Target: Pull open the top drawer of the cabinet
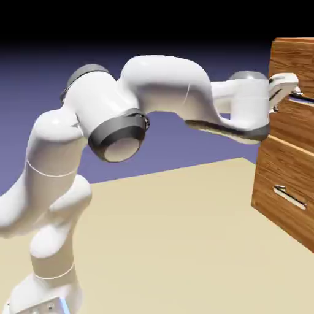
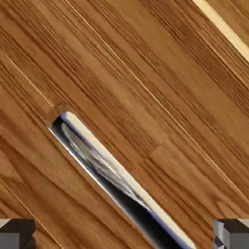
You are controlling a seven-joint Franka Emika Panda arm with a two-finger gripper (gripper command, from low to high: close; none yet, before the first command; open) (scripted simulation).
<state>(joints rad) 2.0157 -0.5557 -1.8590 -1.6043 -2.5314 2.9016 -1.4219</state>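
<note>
The cabinet [image 1: 288,141] stands on the bench [image 1: 184,233] at about 3 o'clock in the exterior view, and its top drawer [image 1: 293,119] looks shut or nearly so, the pincer [image 1: 295,88] up against the drawer's silver handle [image 2: 116,180]. In the hand view the handle runs aslant from 10 toward 5 o'clock between two wide-set fingertips [image 2: 17,233], so the pincer is open and probably grips nothing yet. The drawer should be stiff and fairly heavy, sliding only straight out; the slim bar is hard and slick, best clasped mid-length.
</note>
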